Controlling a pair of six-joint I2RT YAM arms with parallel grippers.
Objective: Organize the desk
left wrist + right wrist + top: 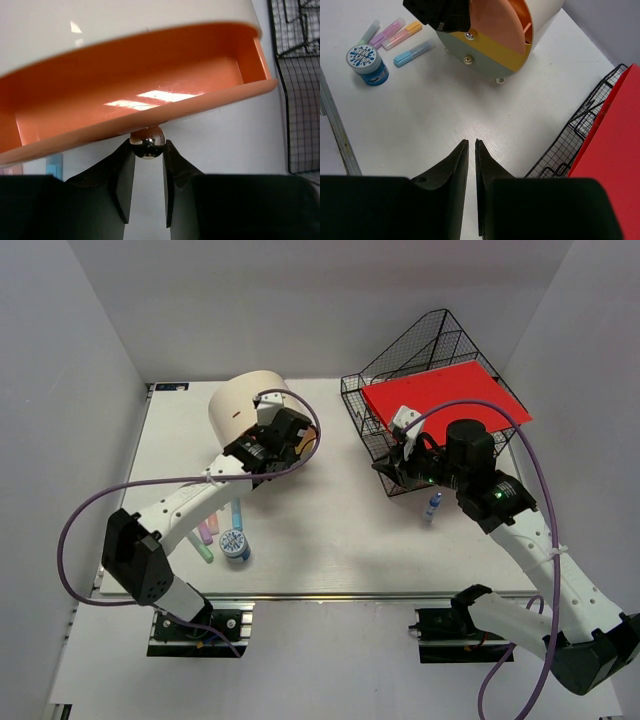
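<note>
Left gripper [147, 150] is clamping the shiny knob [147, 141] on the orange drawer [125, 107], so I'd be pulling dead straight or it's slipping off.

Drawer [150, 100]: orange plastic, glossy, light patches mirrored on its floor. Box shell [100, 25] above it: cream, smooth, glossy. Knob [147, 141]: polished metal ball, mirror-bright. Left gripper [148, 150]: matt black plastic. Table [420, 115]: white, matt, faint grain streaks. Rail [339, 130] at its edge: silver metal, dull sheen. Rack [565, 150]: thin black wire mesh. Red sheet [615, 140]: flat, matt; paper or plastic not distinguishable.
</note>
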